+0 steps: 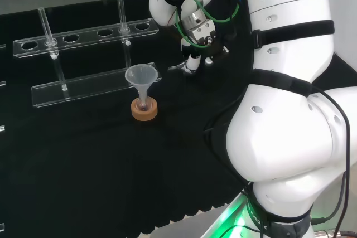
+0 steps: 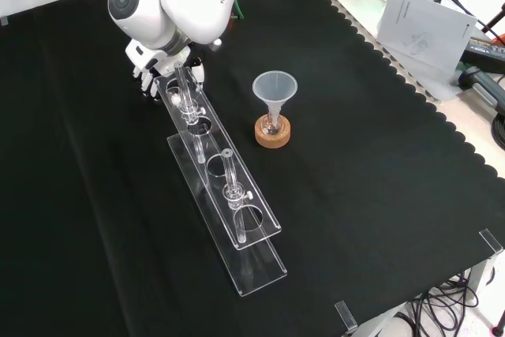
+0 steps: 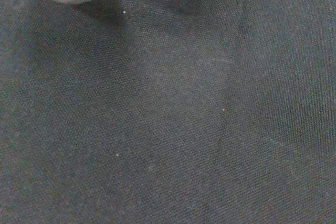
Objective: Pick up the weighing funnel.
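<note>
While the hand (image 1: 193, 59) hangs low over the cloth (image 3: 173, 129), to the right of the funnel (image 1: 141, 76) in the head view, a small pale sliver lies at its lower end. This is probably the weighing funnel (image 1: 177, 68), though it is too faint to be sure. It seems to rest on the cloth, touching the hand or just beside it. The hand is partly open, not closed on it. From the front, the hand (image 2: 144, 65) sits close behind the far end of the rack (image 2: 237, 219).

I judge that the grasp is the step in hand, not yet the lift. Close slowly on the wider scoop part, not the stem, since a light clear piece may skid on cloth. Stay low until it is caught on both sides. Then rise straight up, clear of the tubes (image 2: 229, 171), and leave the funnel on its cork ring (image 1: 144, 110) alone.
</note>
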{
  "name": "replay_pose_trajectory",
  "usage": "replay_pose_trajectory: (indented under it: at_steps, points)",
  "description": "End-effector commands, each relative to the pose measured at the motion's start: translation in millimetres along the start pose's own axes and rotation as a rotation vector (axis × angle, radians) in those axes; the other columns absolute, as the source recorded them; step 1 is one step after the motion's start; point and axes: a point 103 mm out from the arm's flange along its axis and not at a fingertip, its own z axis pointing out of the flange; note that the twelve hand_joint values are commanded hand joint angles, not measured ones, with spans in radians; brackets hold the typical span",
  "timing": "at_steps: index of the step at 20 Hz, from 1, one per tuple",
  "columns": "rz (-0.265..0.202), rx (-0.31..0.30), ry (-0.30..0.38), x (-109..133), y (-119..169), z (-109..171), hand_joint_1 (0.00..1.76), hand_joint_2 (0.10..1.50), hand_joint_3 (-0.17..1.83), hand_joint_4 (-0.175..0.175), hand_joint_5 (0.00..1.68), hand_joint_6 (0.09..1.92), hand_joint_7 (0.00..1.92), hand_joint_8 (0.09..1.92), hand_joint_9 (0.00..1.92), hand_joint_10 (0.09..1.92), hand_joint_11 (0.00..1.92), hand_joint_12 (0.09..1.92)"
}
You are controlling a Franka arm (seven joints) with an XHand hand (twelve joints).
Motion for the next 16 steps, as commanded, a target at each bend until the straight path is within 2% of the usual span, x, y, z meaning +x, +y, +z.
replay_pose_trajectory:
  at_steps: [1,16]
  points:
    - [0.006,0.003,0.003,-2.3,0.0,0.7,0.83,0.68,0.53,0.016,0.72,0.63,0.47,0.65,0.7,0.51,0.43,1.29]
    - [0.003,0.01,0.021,-3.0,-0.5,3.6,0.84,0.71,0.55,0.033,0.81,0.67,0.48,0.66,0.71,0.52,0.43,1.29]
